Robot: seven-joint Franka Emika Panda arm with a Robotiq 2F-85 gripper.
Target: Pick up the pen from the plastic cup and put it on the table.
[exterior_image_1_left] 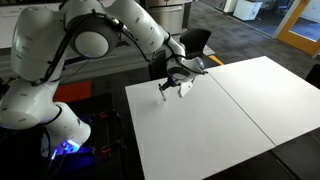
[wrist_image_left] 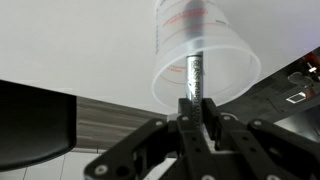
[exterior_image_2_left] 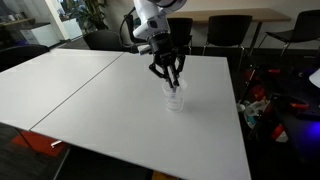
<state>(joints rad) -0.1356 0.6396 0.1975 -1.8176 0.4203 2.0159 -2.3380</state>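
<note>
The translucent plastic cup [wrist_image_left: 225, 60] stands on the white table [exterior_image_2_left: 90, 95] near its edge; it also shows in an exterior view [exterior_image_2_left: 175, 99]. The silver-grey pen [wrist_image_left: 196, 72] stands in the cup, with its upper end between my fingers. My gripper [wrist_image_left: 198, 112] is directly above the cup, pointing down, and is shut on the pen. It shows in both exterior views [exterior_image_1_left: 172, 88] [exterior_image_2_left: 172, 76]. In the exterior views the pen is partly hidden by the fingers. The table's seam runs across its middle [exterior_image_1_left: 235, 105].
Black chairs stand beyond the table edge [exterior_image_2_left: 225, 32] [exterior_image_1_left: 195, 42]. The robot base with a blue light [exterior_image_1_left: 65, 145] sits beside the table. The table edge lies close to the cup [exterior_image_2_left: 238, 100]. Cables and red items lie on the floor [exterior_image_2_left: 262, 105].
</note>
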